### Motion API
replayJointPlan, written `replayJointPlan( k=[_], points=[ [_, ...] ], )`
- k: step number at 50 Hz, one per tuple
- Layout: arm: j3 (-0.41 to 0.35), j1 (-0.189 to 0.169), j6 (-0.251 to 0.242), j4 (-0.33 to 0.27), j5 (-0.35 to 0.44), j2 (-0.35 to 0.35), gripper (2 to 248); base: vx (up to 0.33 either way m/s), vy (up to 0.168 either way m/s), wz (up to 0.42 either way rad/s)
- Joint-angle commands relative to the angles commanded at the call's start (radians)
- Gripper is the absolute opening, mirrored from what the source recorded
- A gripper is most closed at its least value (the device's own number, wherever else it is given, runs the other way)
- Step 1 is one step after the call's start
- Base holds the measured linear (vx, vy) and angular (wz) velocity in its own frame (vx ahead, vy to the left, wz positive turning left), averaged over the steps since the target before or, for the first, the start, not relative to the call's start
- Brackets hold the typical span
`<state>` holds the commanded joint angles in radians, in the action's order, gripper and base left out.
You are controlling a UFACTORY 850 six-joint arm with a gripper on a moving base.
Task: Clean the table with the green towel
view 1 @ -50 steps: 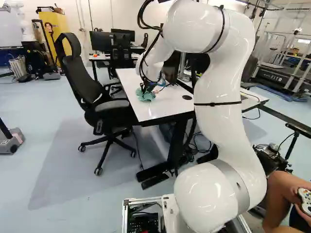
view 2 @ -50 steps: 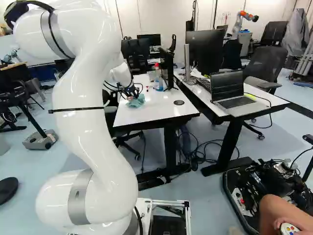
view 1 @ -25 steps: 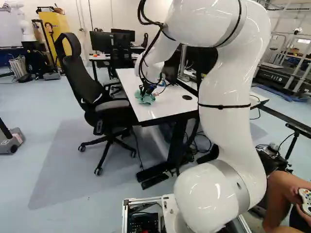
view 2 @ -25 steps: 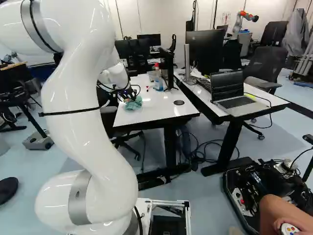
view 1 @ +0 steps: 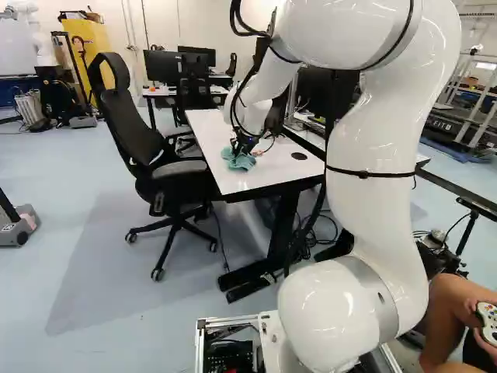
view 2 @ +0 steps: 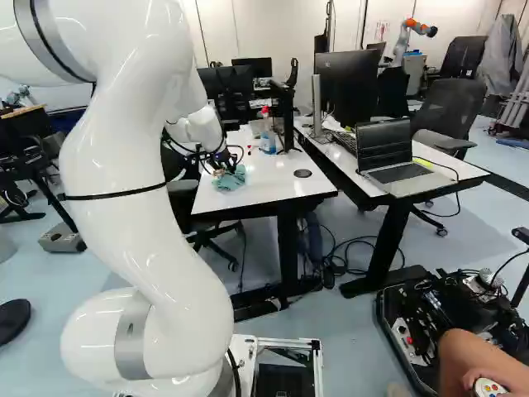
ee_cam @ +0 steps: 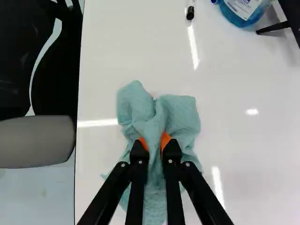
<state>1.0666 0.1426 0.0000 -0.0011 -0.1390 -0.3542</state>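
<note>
At the near part of the white table (view 1: 256, 178) in the left base view, my gripper (view 1: 242, 148) is low over the green towel (view 1: 239, 162). In the wrist view the gripper (ee_cam: 156, 143) is shut on a bunched fold of the towel (ee_cam: 180, 117), its orange pads pressing from two sides. The rest of the cloth spreads crumpled on the tabletop, ahead of, beside and under the fingers. The right base view shows the towel (view 2: 230, 178) resting near the table's chair-side edge.
A blue spray bottle (view 2: 268, 136) and a black marker (ee_cam: 190, 12) are farther up the table. An office chair (view 1: 163, 155) stands against its side. A second table holds a laptop (view 2: 397, 157) and monitor. Another robot (view 2: 407, 37) is far back. A person's hand holds a controller (view 1: 489, 317).
The gripper and towel have shifted slightly over the tabletop, rightward and a bit nearer in the left base view. My arm's upper links have swung back toward the base, which has stayed put.
</note>
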Motion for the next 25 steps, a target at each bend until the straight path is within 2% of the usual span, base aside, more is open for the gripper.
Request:
replayJointPlan(
  k=[10,25],
  points=[
    [-0.011,-0.027,0.000,0.000,0.000,0.009,46,0.000,0.000,0.000],
    [-0.011,-0.028,0.000,0.000,0.000,0.009,46,0.000,0.000,0.000]
  ],
)
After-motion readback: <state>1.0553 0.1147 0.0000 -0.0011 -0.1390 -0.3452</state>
